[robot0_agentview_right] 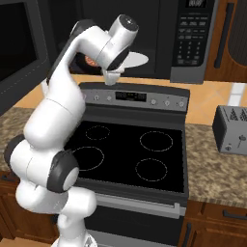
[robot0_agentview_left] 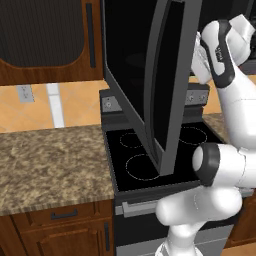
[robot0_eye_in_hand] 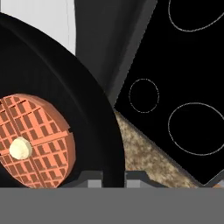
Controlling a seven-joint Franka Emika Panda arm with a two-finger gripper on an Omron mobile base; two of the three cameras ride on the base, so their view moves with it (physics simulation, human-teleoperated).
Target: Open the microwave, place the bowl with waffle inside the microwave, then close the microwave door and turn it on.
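Microwave door (robot0_agentview_left: 167, 80) was swung wide open, out over the stove (robot0_agentview_right: 144, 149). Bowl (robot0_eye_in_hand: 94, 113) with the waffle (robot0_eye_in_hand: 35, 140) was carried high, just in front of the microwave (robot0_agentview_right: 159, 34) cavity, above the stove's back panel; a bit of waffle also showed behind the arm (robot0_agentview_right: 89, 59). Pincer (robot0_eye_in_hand: 113, 177) sat at the bowl's rim, one finger tip each side of the wall, so it looked closed on the rim, though the contact itself was hidden.

Step in hand, as judged: carrying the bowl into the cavity. To do it well: keep the bowl level so the waffle doesn't slide, hold the rim grip firm, go straight in over the white turntable plate (robot0_agentview_right: 132, 60), clear the door edge and cavity frame, set down flat near the plate's centre, and only then let go. Risk: rim grip could let the bowl tip.
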